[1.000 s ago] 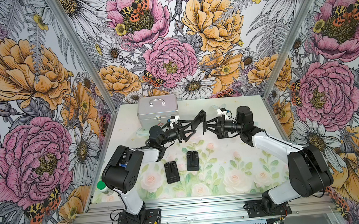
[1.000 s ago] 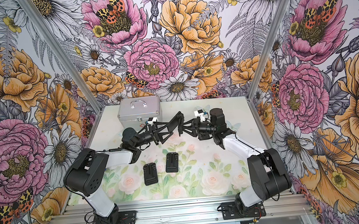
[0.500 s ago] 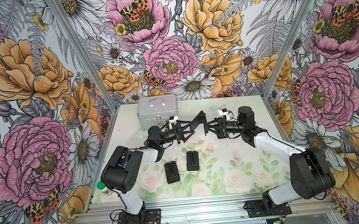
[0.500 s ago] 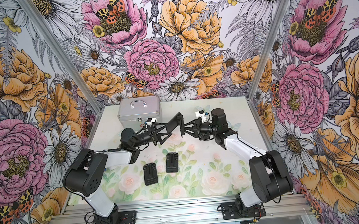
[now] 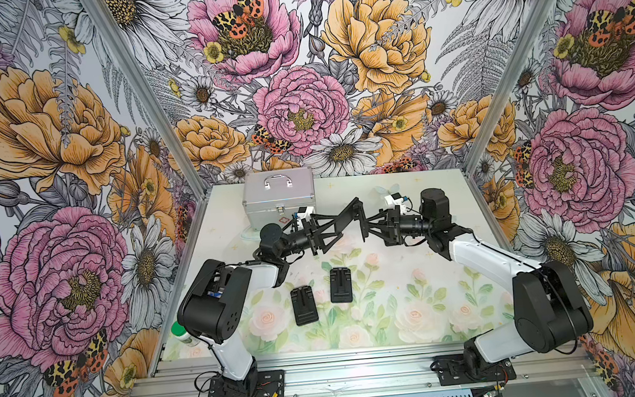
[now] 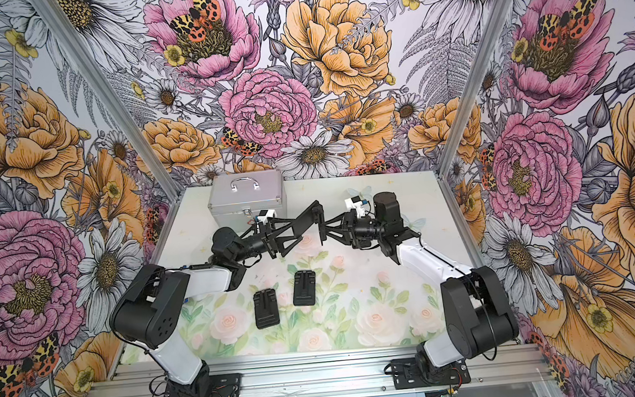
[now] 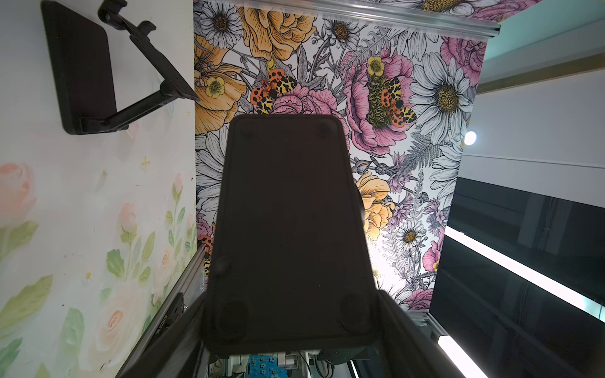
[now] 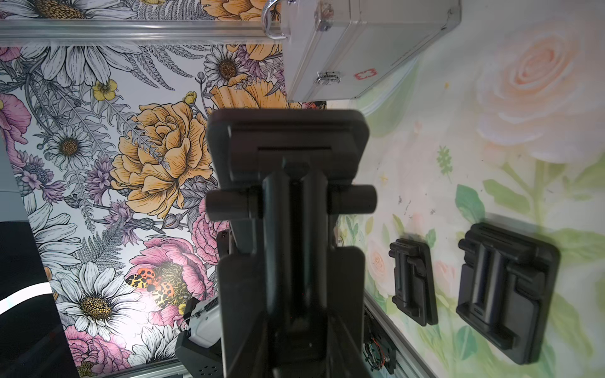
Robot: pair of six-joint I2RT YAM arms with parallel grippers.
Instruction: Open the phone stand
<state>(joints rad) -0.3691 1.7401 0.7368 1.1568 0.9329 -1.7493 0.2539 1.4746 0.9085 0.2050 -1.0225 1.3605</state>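
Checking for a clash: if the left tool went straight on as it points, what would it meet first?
Past the phone stand it grips, probably the right tool gripping the stand's far end.

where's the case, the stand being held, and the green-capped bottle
case (image 5: 265,194): in a top view, on its lid
held stand (image 5: 343,220): in a top view, on its flat plate
bottle (image 5: 179,328): in a top view, on its green cap

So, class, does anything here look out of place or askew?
Only a green-capped white bottle, at the table's near corner, half hidden by the left arm: it has nothing to do with the stands. The two folded phone stands lie flat, the silver case is shut. Nothing spilled or damaged shows.
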